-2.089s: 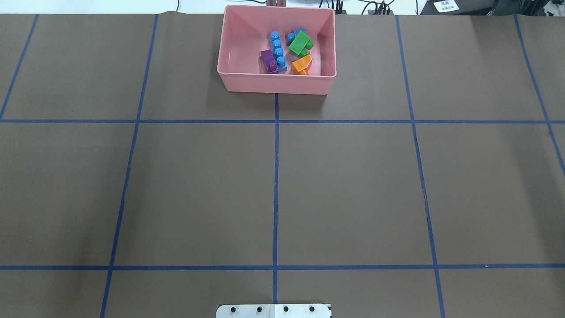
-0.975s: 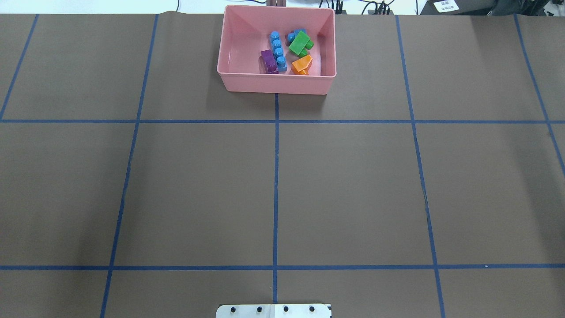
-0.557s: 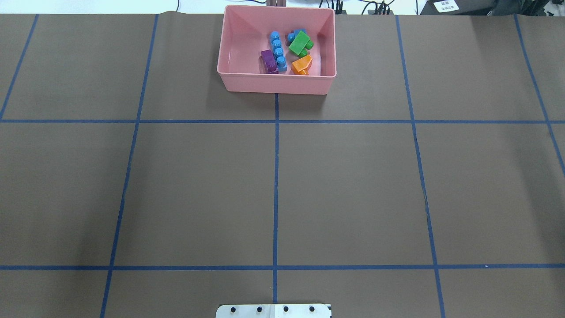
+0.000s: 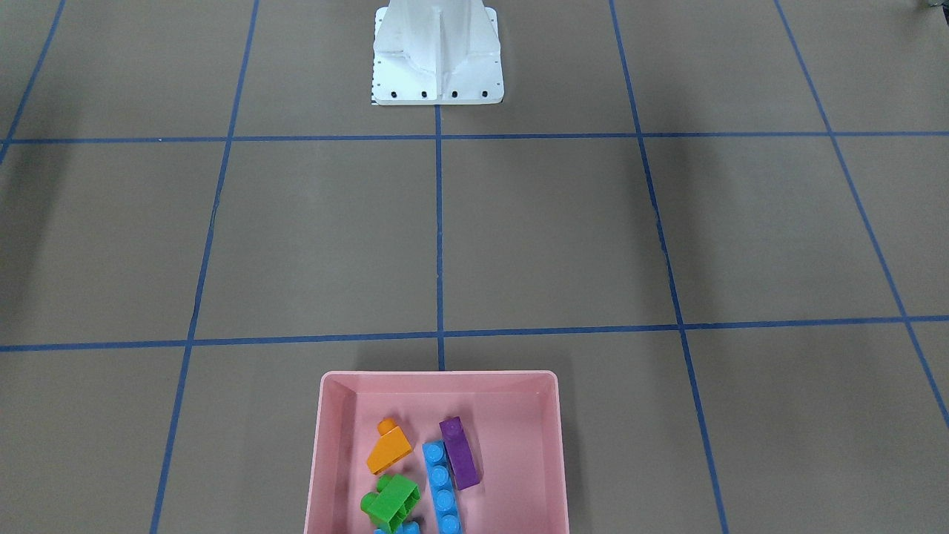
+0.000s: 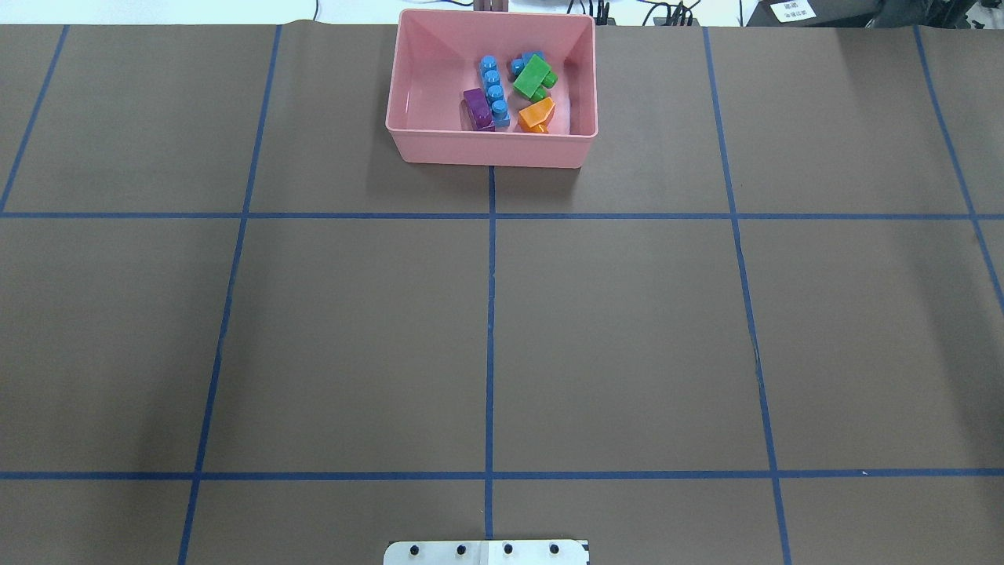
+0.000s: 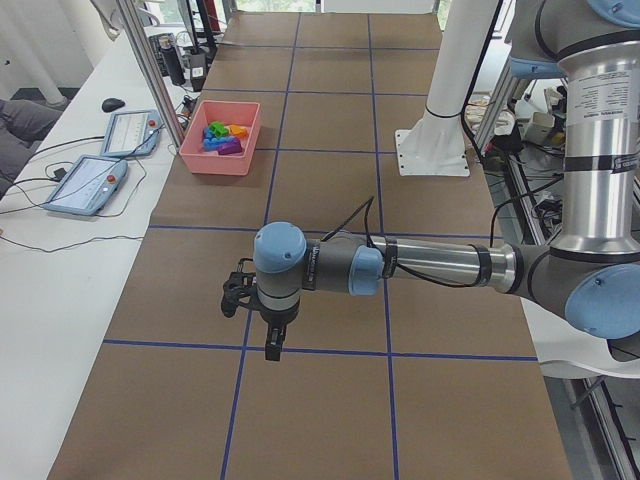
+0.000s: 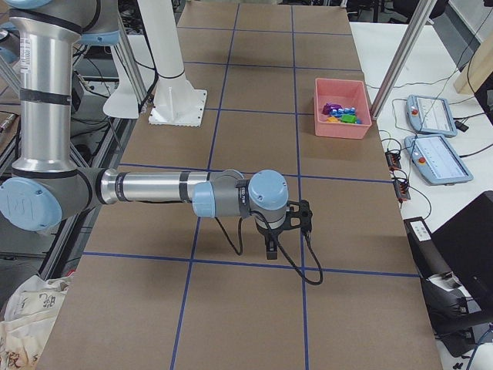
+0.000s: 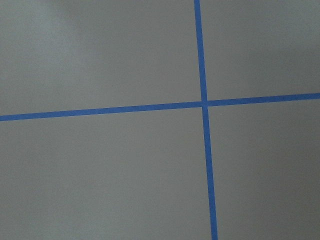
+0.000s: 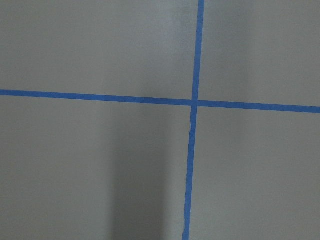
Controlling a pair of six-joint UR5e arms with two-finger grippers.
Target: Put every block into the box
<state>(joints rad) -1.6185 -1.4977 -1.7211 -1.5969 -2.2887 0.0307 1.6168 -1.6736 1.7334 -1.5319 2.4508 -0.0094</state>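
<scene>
The pink box [image 5: 490,149] stands at the table's far middle edge; it also shows in the front-facing view [image 4: 437,377]. In it lie the purple block [image 5: 477,108], the long light-blue block [image 5: 494,88], the small light-blue block [image 5: 519,64], the green block [image 5: 533,77] and the orange block [image 5: 536,115]. My left gripper [image 6: 272,345] shows only in the exterior left view, high over the bare table far from the box. My right gripper [image 7: 271,250] shows only in the exterior right view, likewise far from the box. I cannot tell whether either is open or shut.
Blue tape lines divide the brown table cover into squares. The white robot base plate [image 5: 486,552] sits at the near middle edge. Two tablets [image 6: 88,183] lie on a side table beyond the box's end.
</scene>
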